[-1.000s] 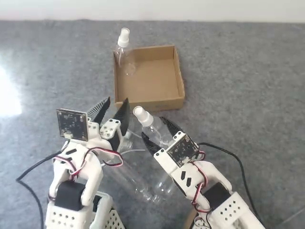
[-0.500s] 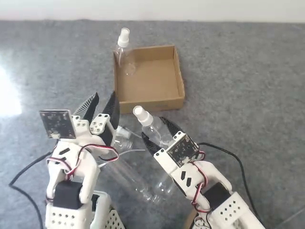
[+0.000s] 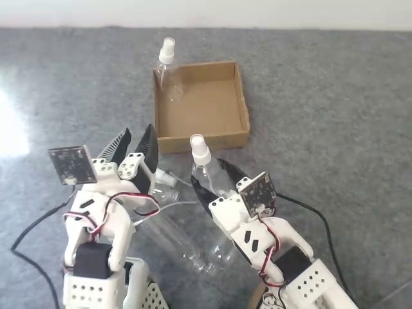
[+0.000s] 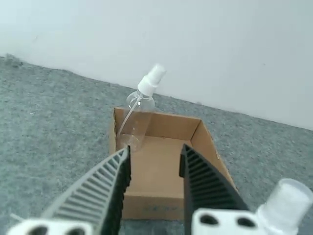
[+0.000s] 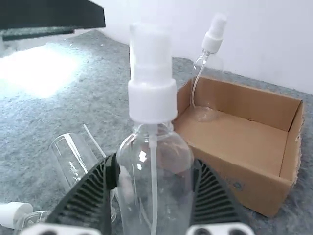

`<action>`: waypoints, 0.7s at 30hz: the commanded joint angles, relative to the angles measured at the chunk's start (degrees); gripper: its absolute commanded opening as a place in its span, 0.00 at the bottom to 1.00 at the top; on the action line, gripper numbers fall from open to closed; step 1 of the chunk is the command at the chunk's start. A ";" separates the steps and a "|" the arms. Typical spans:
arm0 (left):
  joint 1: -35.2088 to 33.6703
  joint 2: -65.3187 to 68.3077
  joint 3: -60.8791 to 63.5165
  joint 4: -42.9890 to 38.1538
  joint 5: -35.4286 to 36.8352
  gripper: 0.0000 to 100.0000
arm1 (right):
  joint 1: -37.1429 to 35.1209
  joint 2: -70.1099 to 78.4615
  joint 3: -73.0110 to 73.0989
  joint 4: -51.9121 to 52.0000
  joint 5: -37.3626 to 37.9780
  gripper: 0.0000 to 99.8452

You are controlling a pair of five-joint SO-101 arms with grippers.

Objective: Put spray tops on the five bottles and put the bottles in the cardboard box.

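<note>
The right gripper (image 3: pixel 209 177) has swung its clamped bottle (image 3: pixel 203 168) upright; the left gripper (image 3: pixel 138 131) has drawn back, jaws parted and empty, the cardboard box (image 3: pixel 243 103) ahead of both.

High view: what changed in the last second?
Left gripper, open, pulled back leftward from the held bottle. Right gripper, still shut on it, tipped it more upright. Cardboard box, the bottle in it and the lying bottles stayed put.
</note>
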 commanded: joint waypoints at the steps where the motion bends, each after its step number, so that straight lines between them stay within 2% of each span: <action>1: 0.00 -0.62 -0.31 -1.41 0.53 0.16 | 0.31 -1.10 0.70 -3.82 -0.62 0.03; 7: 3.87 -0.62 0.66 -1.76 0.35 0.16 | -1.36 -1.10 0.70 -4.53 -0.70 0.03; 13: 8.79 -0.62 4.88 -7.03 -4.92 0.16 | -3.21 -1.10 0.70 -4.26 -0.62 0.03; 21: 13.45 -0.62 5.93 -7.91 -5.27 0.16 | -3.30 -1.01 0.79 -3.91 -0.62 0.03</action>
